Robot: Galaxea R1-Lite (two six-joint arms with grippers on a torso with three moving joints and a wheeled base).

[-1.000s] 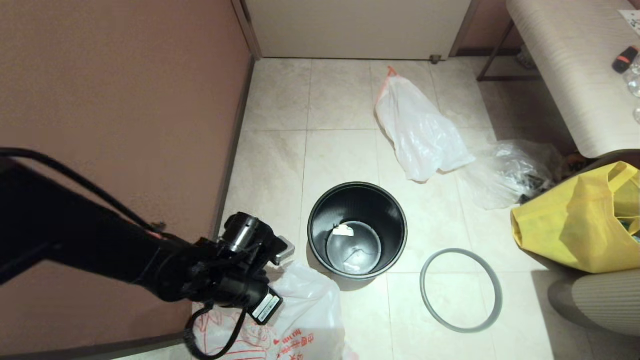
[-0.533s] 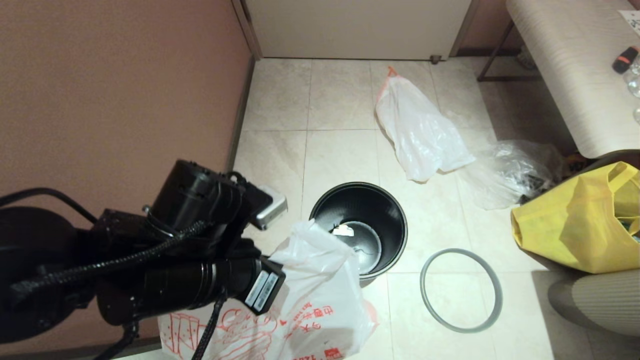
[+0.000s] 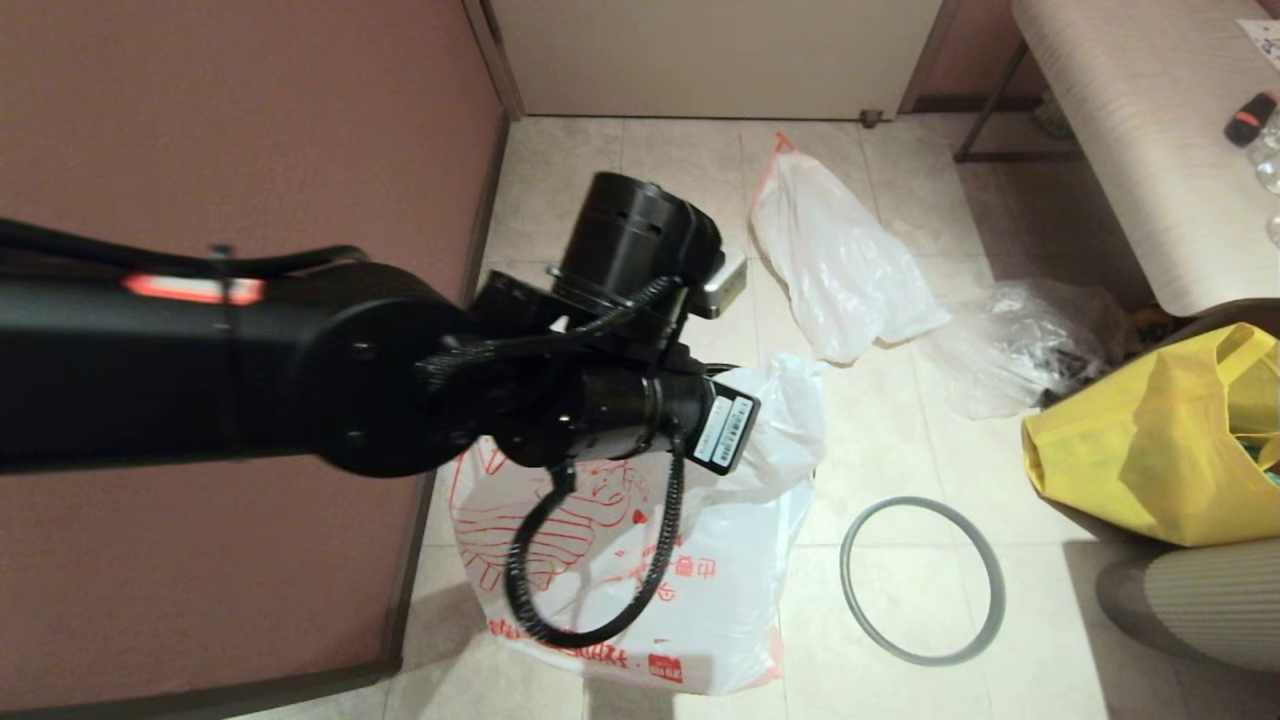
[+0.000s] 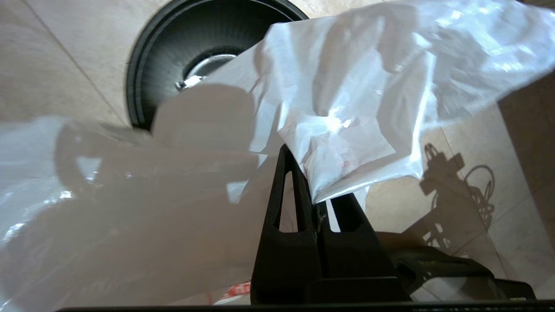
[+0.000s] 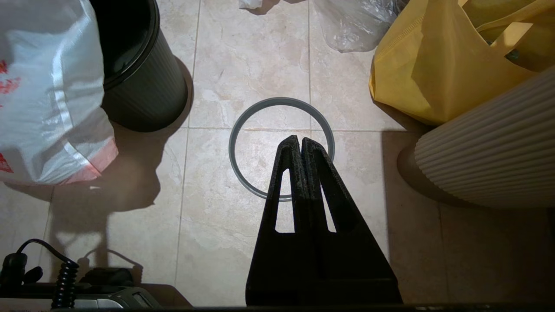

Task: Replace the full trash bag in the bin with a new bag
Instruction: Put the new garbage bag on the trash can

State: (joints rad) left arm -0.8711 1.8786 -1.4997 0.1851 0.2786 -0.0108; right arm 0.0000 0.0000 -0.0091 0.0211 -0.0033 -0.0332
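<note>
My left gripper [image 4: 315,197] is shut on a top fold of the new bag [image 3: 720,580], white with red drawings. The bag hangs from it above and in front of the bin [image 4: 173,52]. The hanging bag hides the black bin in the head view. In the right wrist view the bin [image 5: 143,82] stands just behind the bag [image 5: 43,108]. The full trash bag [image 3: 840,260] lies on the floor farther back. The grey hoop [image 3: 920,580] lies flat to the bin's right. My right gripper [image 5: 300,139] is shut and empty on the near side of the hoop [image 5: 236,143].
A yellow tote bag [image 3: 1150,440] and a clear crinkled bag [image 3: 1020,350] sit at the right. A bench [image 3: 1150,150] runs along the back right, with a ribbed beige object [image 3: 1200,600] at the near right. A brown wall [image 3: 250,150] bounds the left.
My left arm has risen and swung forward and right, lifting the new bag off the floor until it hangs over the bin and covers it in the head view.
</note>
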